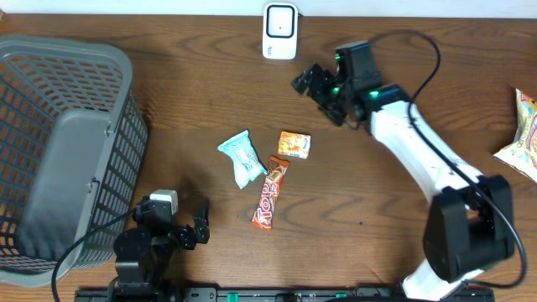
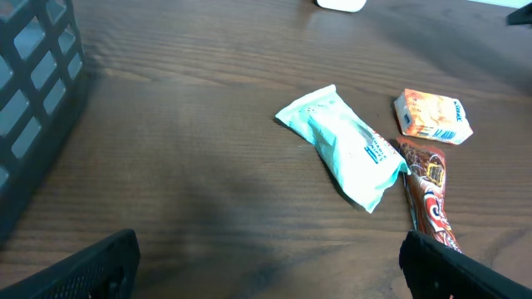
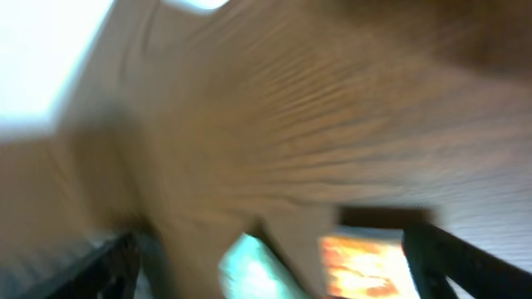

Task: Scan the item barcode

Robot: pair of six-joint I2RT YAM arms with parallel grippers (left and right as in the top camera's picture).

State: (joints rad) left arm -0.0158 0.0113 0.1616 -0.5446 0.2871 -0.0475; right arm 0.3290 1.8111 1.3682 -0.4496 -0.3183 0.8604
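Dark wood table [image 1: 168, 50] carries everything; the right gripper [image 1: 321, 91] hangs over it with its jaws spread wide and nothing between them. The orange packet [image 1: 294, 144] lies flat on the wood ahead of those jaws, apart from them, and the white scanner [image 1: 279, 31] stands near their far side. The left gripper [image 1: 195, 233] is equally wide and empty, the teal packet [image 1: 243, 158] and red bar [image 1: 270, 193] ahead of its jaws to the right, the grey basket [image 1: 50, 84] to their left
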